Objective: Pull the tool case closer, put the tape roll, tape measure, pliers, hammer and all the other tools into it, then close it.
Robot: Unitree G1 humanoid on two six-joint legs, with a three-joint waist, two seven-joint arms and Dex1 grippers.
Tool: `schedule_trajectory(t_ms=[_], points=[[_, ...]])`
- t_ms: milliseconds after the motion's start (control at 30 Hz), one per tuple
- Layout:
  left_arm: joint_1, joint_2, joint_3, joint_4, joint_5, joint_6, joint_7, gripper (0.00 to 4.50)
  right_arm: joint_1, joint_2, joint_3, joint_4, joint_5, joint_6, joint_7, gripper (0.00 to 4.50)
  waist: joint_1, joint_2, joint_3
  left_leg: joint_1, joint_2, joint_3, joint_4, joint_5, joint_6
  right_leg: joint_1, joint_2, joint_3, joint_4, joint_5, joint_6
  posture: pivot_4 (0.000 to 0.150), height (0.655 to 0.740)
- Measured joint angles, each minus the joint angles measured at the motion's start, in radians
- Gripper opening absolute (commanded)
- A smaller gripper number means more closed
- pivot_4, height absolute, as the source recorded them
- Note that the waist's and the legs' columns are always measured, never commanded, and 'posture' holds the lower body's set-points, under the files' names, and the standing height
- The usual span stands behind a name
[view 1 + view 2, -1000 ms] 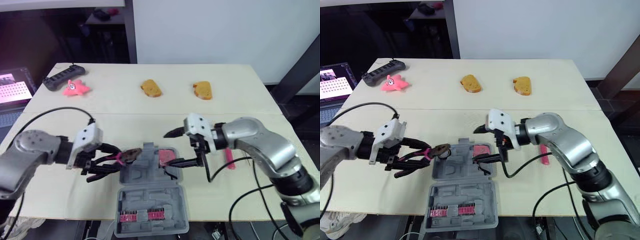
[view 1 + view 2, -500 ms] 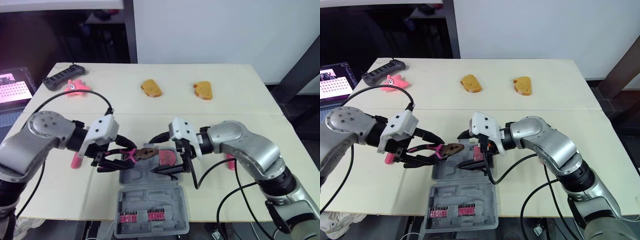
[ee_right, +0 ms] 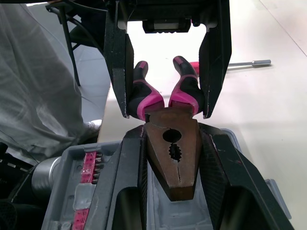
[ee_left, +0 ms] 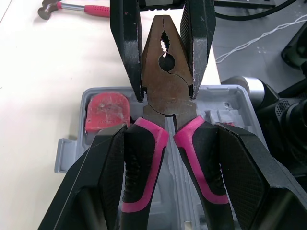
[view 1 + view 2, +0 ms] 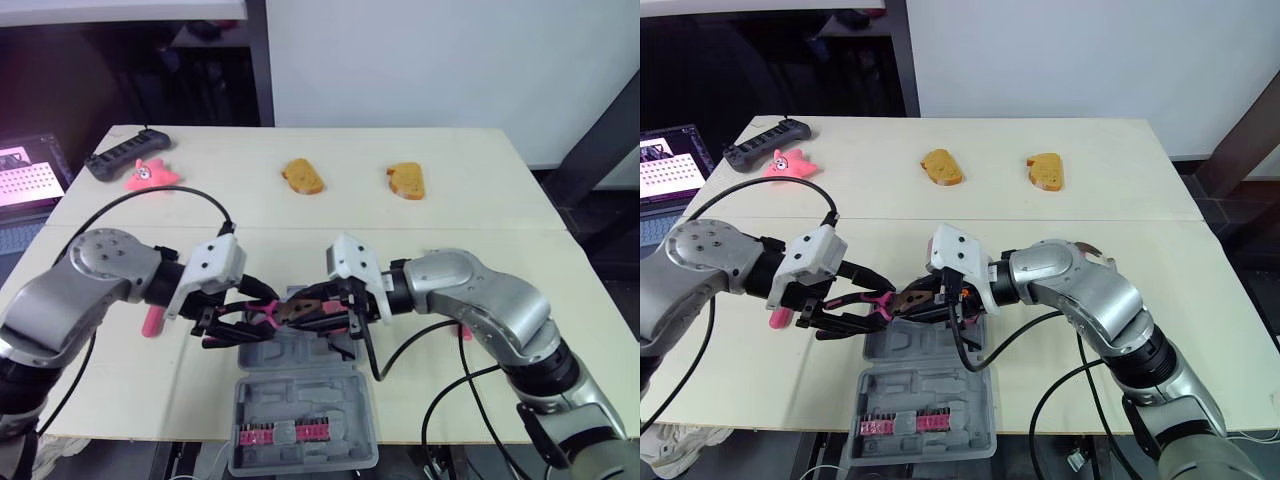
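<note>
The pliers (image 5: 290, 308), with pink handles and a brown metal head (image 4: 168, 81), hang level just above the open grey tool case (image 5: 300, 410). My left gripper (image 5: 250, 313) is shut on the pink handles. From the other side, my right gripper (image 5: 318, 308) is shut on the metal head (image 3: 172, 158). A red tape measure (image 4: 108, 112) lies inside the case. On the table under the left arm's wrist lies a pink-handled screwdriver (image 5: 150, 322). The hammer (image 4: 72, 7) lies on the table beyond the case, mostly hidden behind the right arm in the head views.
Two brown bread-like pieces (image 5: 302, 177) (image 5: 405, 181) lie at the back middle of the table. A pink star toy (image 5: 150, 173) and a black power strip (image 5: 125, 153) sit at the back left. The case's front half holds a row of bits (image 5: 282, 432).
My left gripper carried the pliers to the right, over the case. The right gripper moved left to meet it and closed on the pliers' head.
</note>
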Motion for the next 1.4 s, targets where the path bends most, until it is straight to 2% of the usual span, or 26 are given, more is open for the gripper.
schedule_trajectory(t_ms=[233, 367, 400, 700, 800, 933, 1100, 1400], points=[[0.000, -0.024, 0.000, 0.004, 0.009, 0.007, 0.023, 2.37, 0.013, -0.002, -0.011, -0.001, 0.001, -0.003, -0.010, 0.95, 0.000, 0.000, 0.000, 0.000, 0.000, 0.000, 0.000, 0.000, 0.000, 0.000, 0.000, 0.000, 0.000, 0.000, 0.000, 0.150, 0.7400], [0.004, -0.051, 0.030, 0.009, -0.028, 0.043, 0.060, 4.27, 0.019, -0.004, -0.010, -0.001, -0.009, -0.011, -0.016, 0.95, -0.001, 0.000, 0.000, 0.000, 0.000, 0.000, 0.000, 0.000, 0.000, 0.000, 0.000, 0.000, 0.001, 0.000, 0.000, 0.150, 0.7400], [0.012, -0.045, 0.054, 0.011, -0.028, 0.036, 0.062, 4.50, 0.023, -0.007, -0.009, 0.000, -0.011, -0.019, -0.013, 0.95, -0.003, 0.000, 0.000, 0.000, 0.000, 0.000, 0.000, 0.000, 0.000, 0.000, 0.000, 0.000, 0.001, 0.000, 0.000, 0.150, 0.7400], [0.245, 0.061, 0.333, 0.048, -0.082, 0.025, 0.017, 4.50, 0.041, -0.112, 0.010, 0.065, -0.084, -0.144, 0.094, 0.95, -0.020, 0.000, 0.000, 0.000, 0.000, 0.000, 0.000, 0.000, 0.000, 0.000, 0.000, 0.000, 0.001, 0.000, 0.000, 0.150, 0.7400], [0.482, 0.088, 0.482, 0.047, -0.065, -0.002, -0.039, 4.50, 0.059, -0.128, 0.057, 0.112, -0.148, -0.231, 0.140, 0.95, -0.033, 0.001, 0.000, 0.001, 0.000, 0.001, -0.001, 0.000, 0.000, -0.002, 0.000, 0.000, 0.001, 0.000, 0.000, 0.150, 0.7400], [0.715, -0.001, 0.630, 0.030, -0.008, -0.141, -0.083, 4.50, 0.082, -0.103, 0.127, 0.227, -0.251, -0.351, 0.162, 0.95, -0.024, 0.000, 0.000, 0.001, 0.001, 0.001, -0.001, 0.000, 0.000, -0.002, 0.000, 0.000, 0.001, 0.000, -0.001, 0.150, 0.7400], [0.904, -0.088, 0.712, 0.048, 0.039, -0.243, -0.087, 4.50, 0.109, -0.022, 0.186, 0.347, -0.341, -0.473, 0.166, 0.95, -0.021, 0.000, 0.000, 0.001, 0.000, 0.001, 0.001, 0.000, 0.000, 0.000, -0.001, 0.000, 0.001, 0.000, -0.001, 0.150, 0.7400], [0.951, -0.159, 0.749, 0.103, 0.138, -0.510, -0.062, 4.50, 0.130, 0.036, 0.191, 0.437, -0.404, -0.558, 0.172, 0.95, -0.025, 0.000, 0.000, 0.003, 0.001, 0.001, 0.001, 0.000, 0.000, 0.001, 0.000, 0.000, 0.001, 0.001, -0.002, 0.150, 0.7400]])
